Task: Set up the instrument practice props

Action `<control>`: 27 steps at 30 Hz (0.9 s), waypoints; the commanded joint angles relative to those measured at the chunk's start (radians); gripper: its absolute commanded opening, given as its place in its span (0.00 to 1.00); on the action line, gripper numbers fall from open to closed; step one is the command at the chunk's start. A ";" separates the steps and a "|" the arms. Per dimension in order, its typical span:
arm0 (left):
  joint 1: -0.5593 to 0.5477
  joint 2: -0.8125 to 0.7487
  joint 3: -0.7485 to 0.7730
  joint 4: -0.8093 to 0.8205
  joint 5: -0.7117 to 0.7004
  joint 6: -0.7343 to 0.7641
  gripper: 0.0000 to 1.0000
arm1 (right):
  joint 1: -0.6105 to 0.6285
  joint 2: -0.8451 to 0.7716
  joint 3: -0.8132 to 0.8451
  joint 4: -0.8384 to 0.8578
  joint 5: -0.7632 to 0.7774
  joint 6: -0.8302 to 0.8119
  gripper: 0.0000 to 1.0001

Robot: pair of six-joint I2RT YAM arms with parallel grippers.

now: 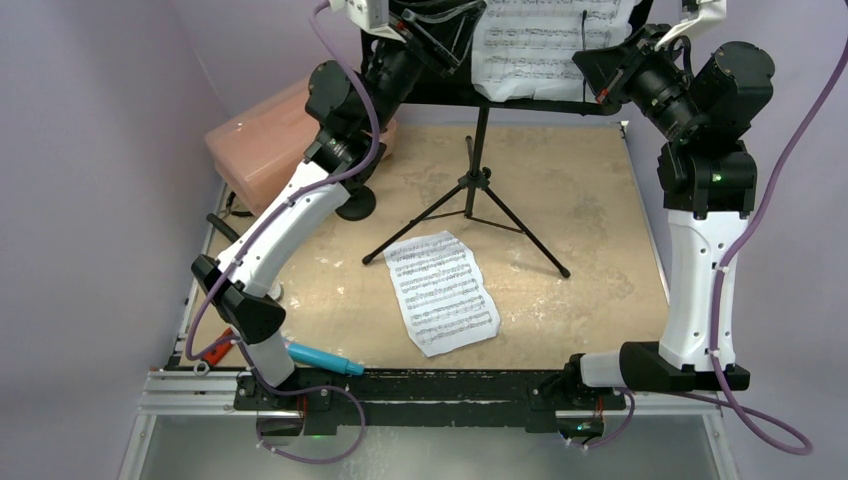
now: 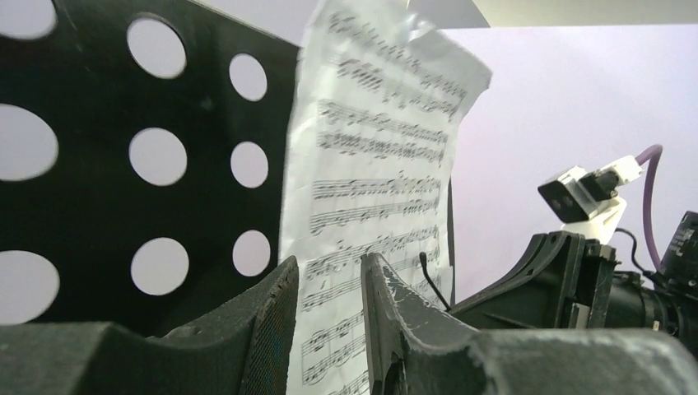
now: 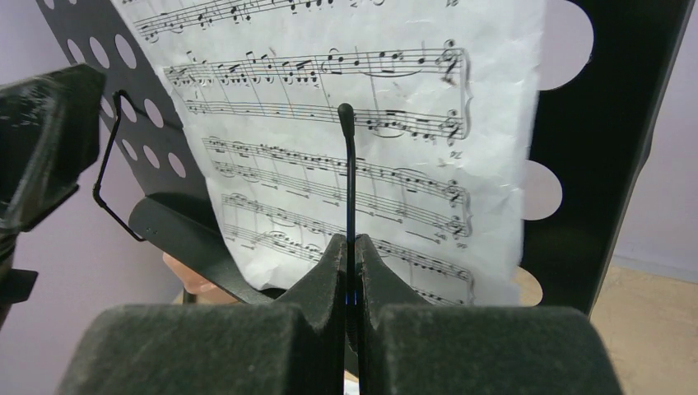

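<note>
Right gripper (image 3: 349, 244) clamps the stand's wire clip (image 3: 349, 181), left gripper (image 2: 329, 263) gapes at the mounted page (image 2: 370, 148) — second page (image 1: 443, 292) and microphone (image 1: 325, 358) lie unplaced.

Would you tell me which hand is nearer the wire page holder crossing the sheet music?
Right. The right hand grips the wire page holder; the left hand is open at the sheet-music page's opposite edge.

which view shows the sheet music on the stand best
Right wrist: the page fills the frame, staves sharp, wire page holder across it. Left wrist shows it slanted and blurred; top external crops its top.
</note>
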 commanded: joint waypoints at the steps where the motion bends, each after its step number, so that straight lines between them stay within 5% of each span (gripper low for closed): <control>1: -0.006 -0.057 -0.015 0.005 -0.035 0.024 0.32 | 0.003 -0.035 0.009 0.098 -0.043 0.020 0.00; 27: -0.006 -0.008 -0.023 -0.033 -0.030 -0.019 0.30 | 0.003 -0.043 0.004 0.129 -0.062 0.057 0.00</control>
